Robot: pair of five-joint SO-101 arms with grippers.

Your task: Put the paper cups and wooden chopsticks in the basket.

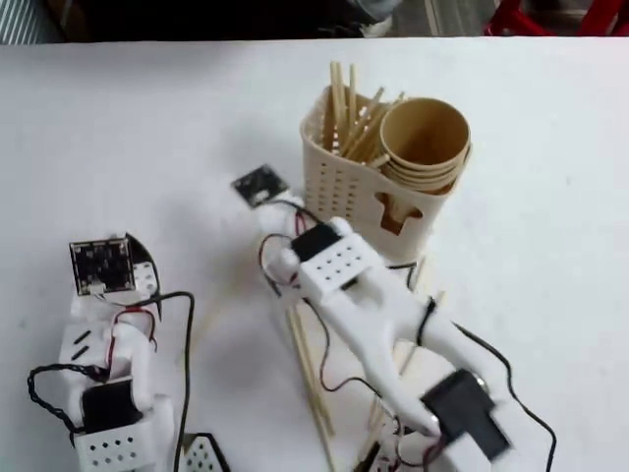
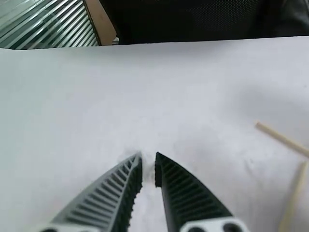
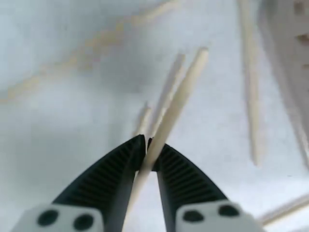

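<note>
A cream slotted basket [image 1: 344, 187] stands at the table's middle back. It holds stacked paper cups [image 1: 425, 143] and a bundle of wooden chopsticks [image 1: 349, 113]. My right arm [image 1: 339, 265] is just in front of the basket. My right gripper [image 3: 146, 142] is shut on one chopstick [image 3: 176, 108], held a little above the table. More chopsticks [image 3: 248, 82] lie loose below it, and several chopsticks [image 1: 310, 379] lie beside the arm. My left gripper [image 2: 148, 159] hovers over bare table, fingers together and holding nothing. Two chopsticks [image 2: 285, 139] lie off to its side.
The basket's wall [image 3: 289, 34] rises close beside the held chopstick. My left arm [image 1: 108, 393] sits at the front left corner with cables around it. The white table [image 1: 147, 128] stretches wide to the left and back.
</note>
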